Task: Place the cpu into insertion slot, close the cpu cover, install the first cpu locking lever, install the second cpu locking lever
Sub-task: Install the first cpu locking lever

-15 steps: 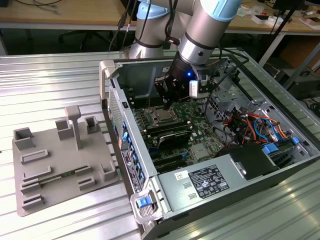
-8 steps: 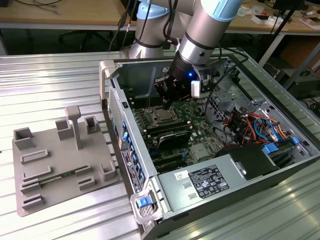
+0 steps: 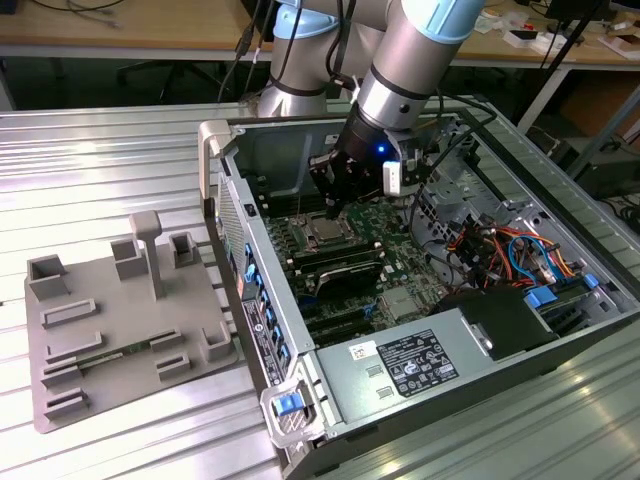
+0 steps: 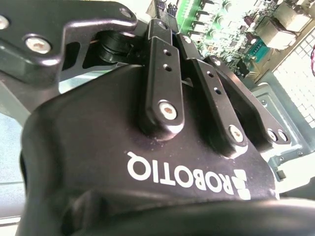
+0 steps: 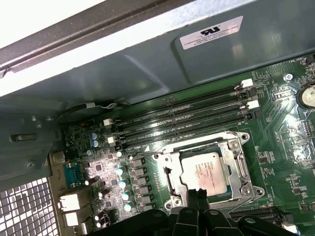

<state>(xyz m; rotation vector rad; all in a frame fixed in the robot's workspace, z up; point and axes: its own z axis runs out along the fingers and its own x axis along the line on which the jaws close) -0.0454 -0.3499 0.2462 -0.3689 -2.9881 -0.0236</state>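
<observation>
The cpu [image 5: 205, 173], a silver-grey square chip, lies in the insertion slot [image 5: 172, 179] on the green board. The cpu cover [image 5: 243, 164], a silver metal frame, lies flat around the chip's edges. In the exterior view the cpu [image 3: 325, 236] sits deep inside the open computer case, and my gripper [image 3: 333, 208] hangs just above it. My black fingertips [image 5: 191, 197] come together at one edge of the socket, with nothing between them. In the second wrist view the gripper [image 4: 165, 27] points down at the board, its fingers close together.
Long black memory slots [image 5: 182, 118] run beside the socket. A case wall [image 3: 240, 215] stands at the exterior view's left. A chip heatsink [image 3: 400, 305], a power supply [image 3: 420, 362] and orange and blue cables [image 3: 510, 250] fill the case. A grey fixture tray [image 3: 120, 320] lies outside.
</observation>
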